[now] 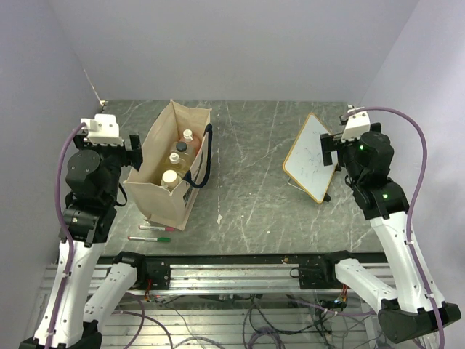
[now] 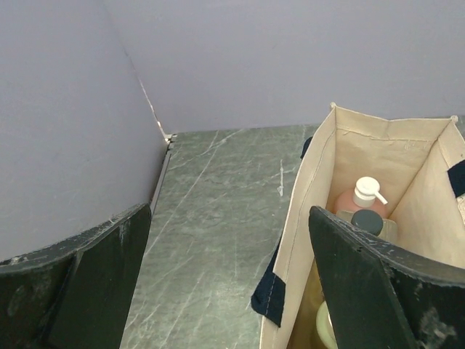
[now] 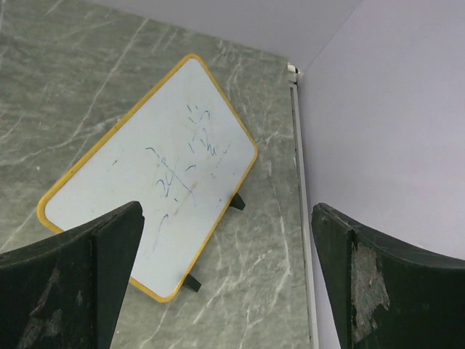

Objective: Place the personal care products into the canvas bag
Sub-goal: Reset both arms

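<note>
The beige canvas bag [image 1: 161,203] stands upright at the left of the table, mouth open, navy handles hanging down its sides. Inside stand a salmon-pink bottle [image 2: 349,206] with a white cap, a black-capped bottle [image 2: 368,221], a white-capped one [image 1: 175,158] and a pale one with a cream cap [image 1: 169,177]. My left gripper [image 2: 229,243] is open and empty just beside the bag's left wall [image 2: 312,218], its right finger over the bag's mouth. At the far right my right gripper [image 3: 227,225] hangs open and empty near the whiteboard.
A yellow-framed whiteboard [image 3: 152,189] with blue scribbles leans on small black feet at the right. A red marker [image 1: 156,228] and a green marker [image 1: 149,238] lie in front of the bag near the table's front edge. Walls close in on both sides.
</note>
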Controlling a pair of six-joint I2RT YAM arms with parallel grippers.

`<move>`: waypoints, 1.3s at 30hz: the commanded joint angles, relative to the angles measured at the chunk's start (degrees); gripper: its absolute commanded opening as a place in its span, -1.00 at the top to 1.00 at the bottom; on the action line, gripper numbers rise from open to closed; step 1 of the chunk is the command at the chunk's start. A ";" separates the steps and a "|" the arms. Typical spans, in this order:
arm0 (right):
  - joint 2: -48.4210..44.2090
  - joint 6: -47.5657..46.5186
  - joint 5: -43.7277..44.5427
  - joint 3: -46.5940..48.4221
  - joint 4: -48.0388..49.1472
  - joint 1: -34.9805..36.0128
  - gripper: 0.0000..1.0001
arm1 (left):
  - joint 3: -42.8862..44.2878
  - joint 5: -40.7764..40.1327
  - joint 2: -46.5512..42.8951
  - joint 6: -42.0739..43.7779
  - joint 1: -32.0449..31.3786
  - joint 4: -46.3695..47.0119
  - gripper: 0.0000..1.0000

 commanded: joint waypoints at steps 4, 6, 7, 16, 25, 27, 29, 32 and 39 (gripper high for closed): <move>0.16 2.45 2.15 5.36 -1.08 -0.40 -0.99 | 4.99 3.79 3.82 0.48 0.75 -0.39 -0.99; 0.57 2.46 3.62 5.99 -0.46 -0.38 -0.99 | 7.92 5.36 5.51 1.41 0.75 -2.67 -0.99; 0.69 2.42 4.34 6.17 -0.08 -0.35 -0.99 | 8.99 6.37 6.31 1.99 0.75 -3.45 -0.99; -0.56 2.79 7.19 5.27 2.54 -1.56 -0.99 | 9.25 9.34 6.67 0.18 2.02 -5.66 -0.99; -4.62 0.98 5.15 2.05 3.39 -2.78 -0.99 | 6.65 9.44 4.90 0.30 3.21 -5.07 -0.99; -5.76 0.21 3.38 1.52 3.77 -2.77 -0.99 | 7.09 8.53 4.79 0.04 3.21 -5.21 -0.99; -6.88 -0.23 1.75 1.07 4.20 -2.77 -1.00 | 7.39 7.95 4.54 -0.27 3.21 -5.46 -0.99; -7.25 0.27 1.27 1.70 3.60 -2.78 -0.99 | 7.31 7.45 3.58 -0.32 3.29 -6.07 -0.99; -8.15 1.12 2.43 1.55 4.53 -2.77 -0.99 | 5.98 5.79 1.26 0.03 3.64 -7.16 -0.99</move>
